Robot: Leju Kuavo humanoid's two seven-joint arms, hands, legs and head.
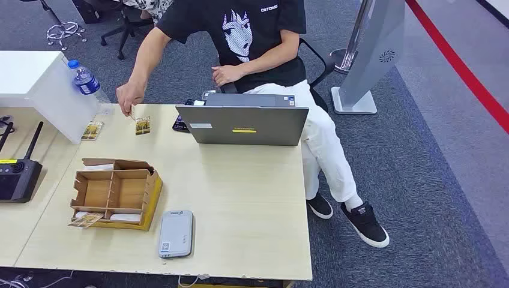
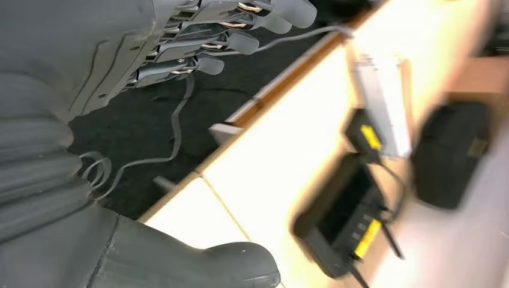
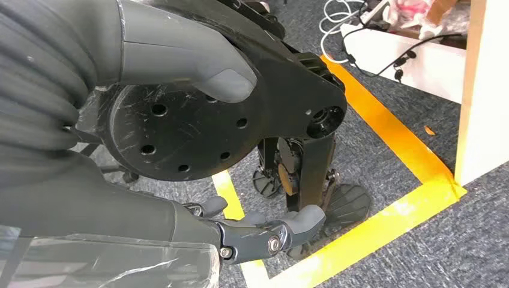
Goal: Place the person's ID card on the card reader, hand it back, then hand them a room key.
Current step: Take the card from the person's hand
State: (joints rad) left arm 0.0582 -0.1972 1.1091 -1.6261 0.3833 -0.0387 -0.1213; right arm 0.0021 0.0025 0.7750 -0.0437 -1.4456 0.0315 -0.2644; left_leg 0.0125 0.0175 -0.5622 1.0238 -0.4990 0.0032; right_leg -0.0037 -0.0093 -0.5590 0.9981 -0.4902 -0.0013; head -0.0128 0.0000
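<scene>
- Head view: a seated person (image 1: 252,54) in a black T-shirt and white trousers reaches across the far edge of the pale wooden tabletop (image 1: 240,204), one hand (image 1: 129,96) pinching a small ID card (image 1: 143,125) just above the surface.
- A second card (image 1: 92,130) lies flat to the left of it, close to a white box (image 1: 36,84) with a water bottle (image 1: 86,80) beside it.
- A grey card reader (image 1: 176,233) sits near the front edge of the tabletop, just right of an open cardboard box (image 1: 115,192) divided into compartments; cards (image 1: 86,219) rest in its nearest slot.
- A grey laptop (image 1: 243,124) stands open in front of the person, its lid facing the camera.
- A black handheld controller (image 1: 19,179) lies at the far left.
- Left wrist view: the left robot hand (image 2: 180,60) is held above the table's edge, fingers (image 2: 240,42) spread and holding nothing.
- Right wrist view: the right robot hand (image 3: 156,150) hangs over grey carpet and yellow floor tape (image 3: 384,222), thumb and fingers apart, empty.
</scene>
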